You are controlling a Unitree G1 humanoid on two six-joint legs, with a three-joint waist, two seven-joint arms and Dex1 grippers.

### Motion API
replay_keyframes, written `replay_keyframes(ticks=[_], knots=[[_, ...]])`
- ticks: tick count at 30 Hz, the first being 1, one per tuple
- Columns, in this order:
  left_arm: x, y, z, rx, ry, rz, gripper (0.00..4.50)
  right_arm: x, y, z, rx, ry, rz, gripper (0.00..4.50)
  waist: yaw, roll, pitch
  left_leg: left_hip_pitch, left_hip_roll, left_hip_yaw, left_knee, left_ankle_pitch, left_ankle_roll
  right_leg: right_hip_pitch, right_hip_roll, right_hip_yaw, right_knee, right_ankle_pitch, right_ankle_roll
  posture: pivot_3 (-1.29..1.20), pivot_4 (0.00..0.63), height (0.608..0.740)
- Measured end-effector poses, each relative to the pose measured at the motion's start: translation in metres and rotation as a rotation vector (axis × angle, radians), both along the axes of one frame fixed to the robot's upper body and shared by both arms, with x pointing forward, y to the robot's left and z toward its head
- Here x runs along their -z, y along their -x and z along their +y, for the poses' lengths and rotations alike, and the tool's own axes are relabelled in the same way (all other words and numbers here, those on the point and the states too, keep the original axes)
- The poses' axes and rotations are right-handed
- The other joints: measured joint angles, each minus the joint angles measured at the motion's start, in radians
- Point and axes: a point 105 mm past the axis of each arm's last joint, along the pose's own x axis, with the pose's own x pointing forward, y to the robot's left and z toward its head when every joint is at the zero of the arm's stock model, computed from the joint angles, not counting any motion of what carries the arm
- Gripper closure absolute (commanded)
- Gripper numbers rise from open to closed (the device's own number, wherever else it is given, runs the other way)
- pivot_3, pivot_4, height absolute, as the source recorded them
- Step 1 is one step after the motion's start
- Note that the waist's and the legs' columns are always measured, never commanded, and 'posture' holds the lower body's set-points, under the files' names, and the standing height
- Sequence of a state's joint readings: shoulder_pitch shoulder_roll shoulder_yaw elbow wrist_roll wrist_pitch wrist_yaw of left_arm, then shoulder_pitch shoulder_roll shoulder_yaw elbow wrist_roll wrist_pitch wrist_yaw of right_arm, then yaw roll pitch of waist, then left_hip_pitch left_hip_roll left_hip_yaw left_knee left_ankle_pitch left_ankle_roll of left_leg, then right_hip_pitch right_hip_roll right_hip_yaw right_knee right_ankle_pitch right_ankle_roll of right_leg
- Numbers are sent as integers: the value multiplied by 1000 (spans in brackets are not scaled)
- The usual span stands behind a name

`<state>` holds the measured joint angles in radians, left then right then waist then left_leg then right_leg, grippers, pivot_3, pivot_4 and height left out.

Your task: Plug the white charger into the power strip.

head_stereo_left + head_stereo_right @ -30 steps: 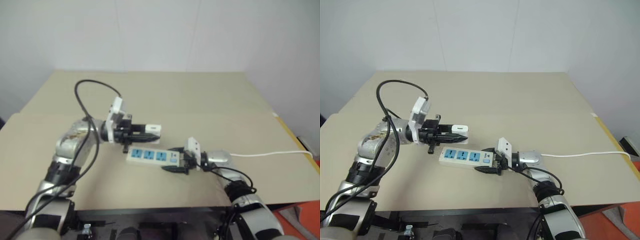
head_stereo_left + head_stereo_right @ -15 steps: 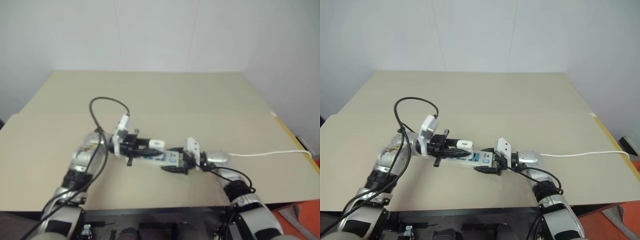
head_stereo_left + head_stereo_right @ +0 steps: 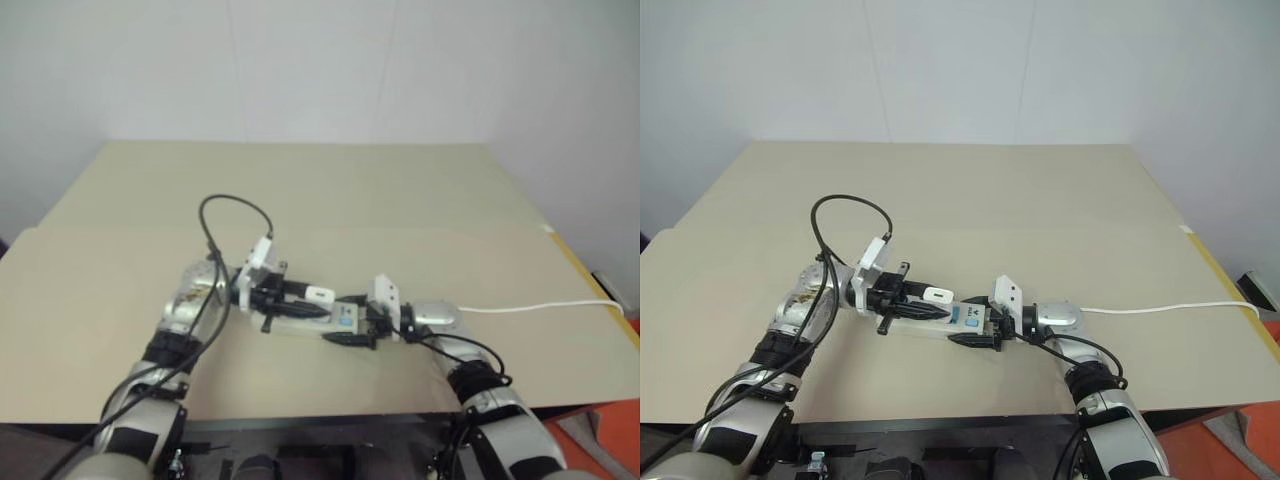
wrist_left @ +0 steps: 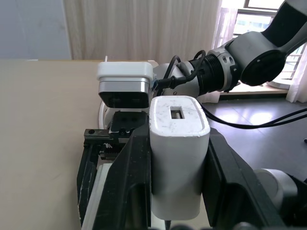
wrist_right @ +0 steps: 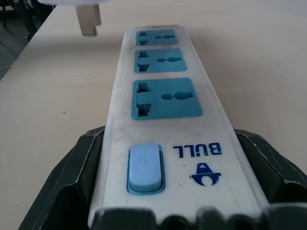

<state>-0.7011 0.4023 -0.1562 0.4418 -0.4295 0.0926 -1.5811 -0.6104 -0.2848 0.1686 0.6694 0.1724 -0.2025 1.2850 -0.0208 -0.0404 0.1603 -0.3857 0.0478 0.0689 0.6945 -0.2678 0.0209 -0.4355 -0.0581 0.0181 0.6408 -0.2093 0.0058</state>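
Left wrist view, white charger clamped in left pincer

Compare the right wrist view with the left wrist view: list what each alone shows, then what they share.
Right wrist view alone: the power strip's three blue socket faces, its blue switch and the brand print, plus the charger's metal prongs hanging above the table beside the far socket, not inserted.

Left wrist view alone: the white charger's back with its rectangular port, clamped between the left gripper's fingers, and curtains behind.

Shared: the charger, the strip held at its switch end by the right gripper, and the tan table.
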Motion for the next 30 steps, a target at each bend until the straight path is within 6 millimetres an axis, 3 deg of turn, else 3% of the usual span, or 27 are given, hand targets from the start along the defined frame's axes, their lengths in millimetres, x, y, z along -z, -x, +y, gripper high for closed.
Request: replay_keyframes(ticks=[6,14,30], knots=[[4,-1,-3,-6,-5,-16,3502,0,0,0,-1,1,4,1062,0,0,0,0,0,0,0,0,0,0,0,0,0,0,0,0,150,740],[27,-9,-8,-58,-21,0,3502,0,0,0,-1,1,6,1062,0,0,0,0,0,0,0,0,0,0,0,0,0,0,0,0,150,740],[27,-19,-5,-71,-36,-10,3502,0,0,0,-1,0,8,1062,-1,0,0,0,0,0,0,0,0,0,0,0,0,0,0,0,150,740]])
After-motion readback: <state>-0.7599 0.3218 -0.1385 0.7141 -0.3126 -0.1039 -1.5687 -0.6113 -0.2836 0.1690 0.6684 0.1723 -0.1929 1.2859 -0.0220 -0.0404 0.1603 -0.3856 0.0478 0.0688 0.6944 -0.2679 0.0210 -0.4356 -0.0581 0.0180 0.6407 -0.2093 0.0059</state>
